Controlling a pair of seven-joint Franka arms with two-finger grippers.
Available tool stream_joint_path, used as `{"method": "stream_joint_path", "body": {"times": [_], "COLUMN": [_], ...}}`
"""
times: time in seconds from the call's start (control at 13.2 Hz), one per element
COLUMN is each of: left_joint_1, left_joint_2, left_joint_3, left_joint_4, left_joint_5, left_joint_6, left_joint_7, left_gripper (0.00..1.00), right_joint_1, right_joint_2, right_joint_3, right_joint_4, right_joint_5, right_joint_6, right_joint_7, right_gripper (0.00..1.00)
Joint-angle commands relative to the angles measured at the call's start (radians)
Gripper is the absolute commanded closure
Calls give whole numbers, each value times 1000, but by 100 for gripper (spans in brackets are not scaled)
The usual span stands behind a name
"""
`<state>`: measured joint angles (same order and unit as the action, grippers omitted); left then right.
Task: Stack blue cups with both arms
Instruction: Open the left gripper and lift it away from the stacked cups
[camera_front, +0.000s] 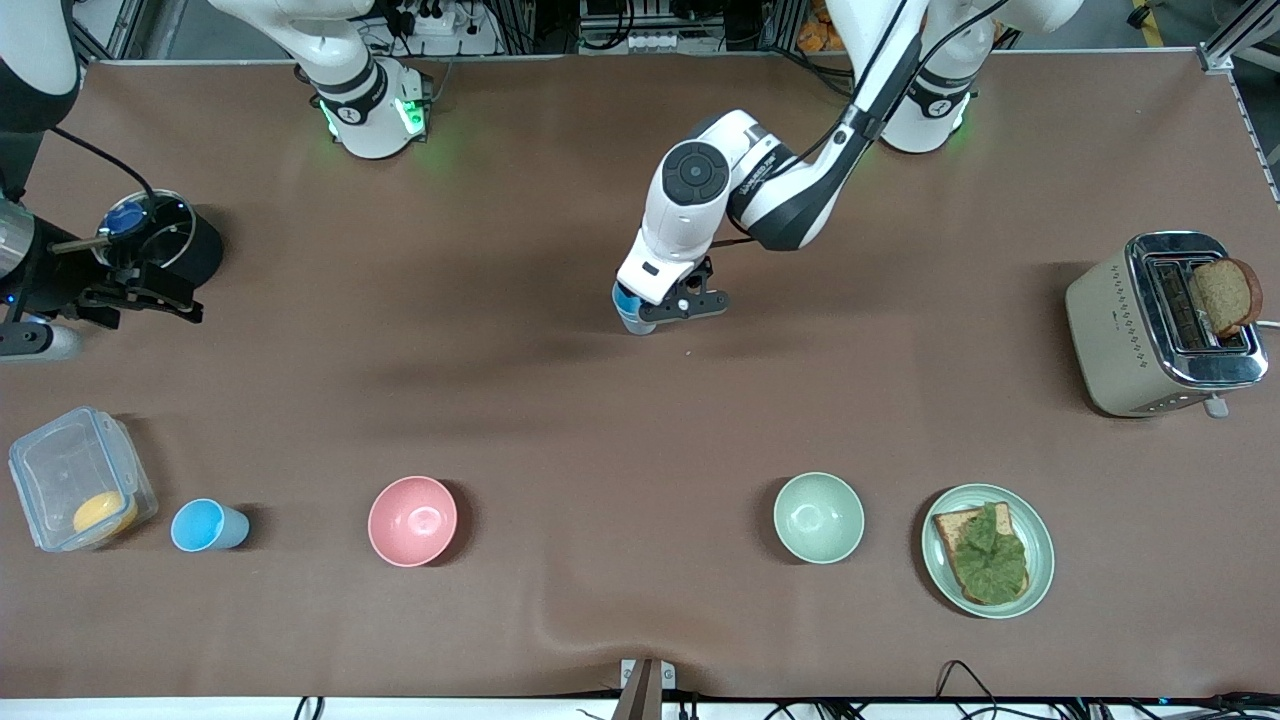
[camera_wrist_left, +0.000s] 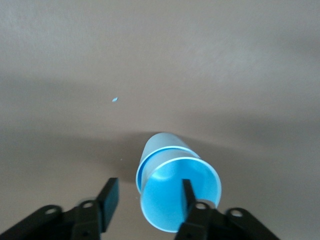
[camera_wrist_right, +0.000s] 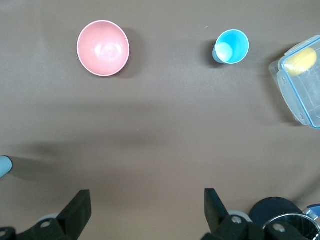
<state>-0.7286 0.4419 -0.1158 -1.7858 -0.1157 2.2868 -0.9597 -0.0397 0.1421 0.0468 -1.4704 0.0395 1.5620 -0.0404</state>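
The left tool (camera_wrist_left: 147, 200) is half open around a pair of nested blue cups (camera_wrist_left: 172, 185) upright mid-desk (camera_front: 900, 620). The right tool (camera_wrist_right: 147, 210), also open and empty, waits at its own end; a black pot stands nearest it.

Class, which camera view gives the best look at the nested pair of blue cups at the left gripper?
The left wrist view: the nested cups show clearly in it, one finger inside the rim. In the front view the left gripper hides most of them. The right wrist view shows only an edge.
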Motion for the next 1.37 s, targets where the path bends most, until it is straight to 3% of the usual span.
{"method": "stream_joint_path", "body": {"times": [0.0,0.3,0.53,0.91,1.29], "left_joint_1": [41,239,400,550,664], "left_joint_2": [-113,-297,-308,-313,-356], "left_joint_3": [10,7,5,5,4], "left_joint_4": [-7,-1,165,311,318], "left_joint_5": [-5,117,119,108,114], "left_joint_6": [-50,-206,-474,-674,-760], "left_joint_7": [-11,149,386,646,778], "left_gripper": [0,0,0,0,0], "right_joint_1": [-37,-55,-52,-49,-45], "right_joint_2": [11,16,16,16,14], "right_joint_3": [28,28,28,28,28], "right_joint_4": [19,22,22,22,24], "right_joint_5": [-9,-6,-6,-9,-9], "right_joint_6": [-34,-37,-36,-39,-39], "right_joint_7": [8,5,7,8,14], "right_gripper": [0,0,0,0,0]}}
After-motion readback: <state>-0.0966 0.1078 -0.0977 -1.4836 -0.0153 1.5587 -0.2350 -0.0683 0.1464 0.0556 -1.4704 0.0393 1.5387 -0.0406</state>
